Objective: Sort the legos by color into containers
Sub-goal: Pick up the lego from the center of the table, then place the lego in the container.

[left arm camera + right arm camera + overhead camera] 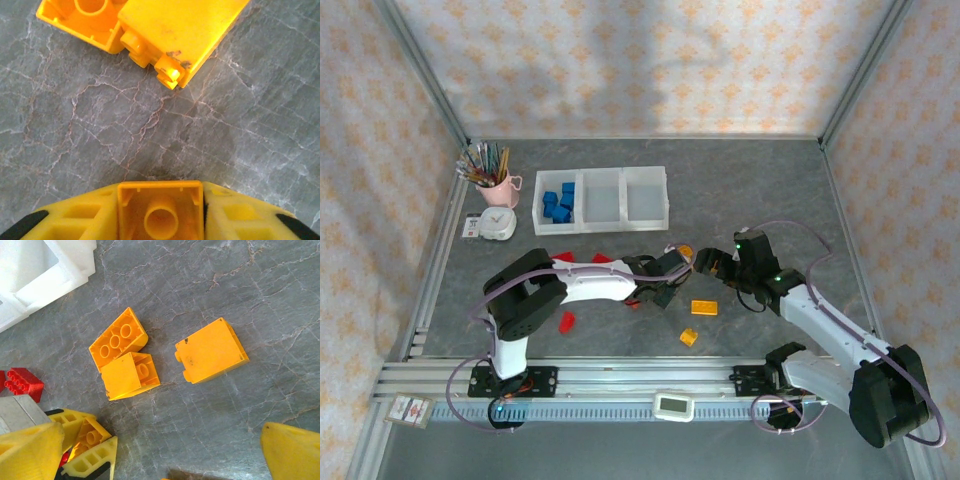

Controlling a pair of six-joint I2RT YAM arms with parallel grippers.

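My left gripper (161,202) is closing on a small yellow brick (161,212), its hollow underside facing the camera, just above the grey table. Two more yellow bricks (180,30) (90,15) lie ahead of it. In the right wrist view, three yellow bricks (212,350) (131,375) (117,340) lie on the table ahead of my right gripper (160,440), which is open and holds nothing. The left gripper with its brick (90,437) shows at lower left. The three-bin tray (645,222) stands at the back; its left bin holds blue bricks (558,202).
Red bricks (567,321) (602,258) lie around the left arm, one also beside the left gripper (22,384). Two yellow bricks (703,307) (689,337) lie nearer the front. A pink cup of pencils (498,185) and a small white timer (498,224) stand left of the tray.
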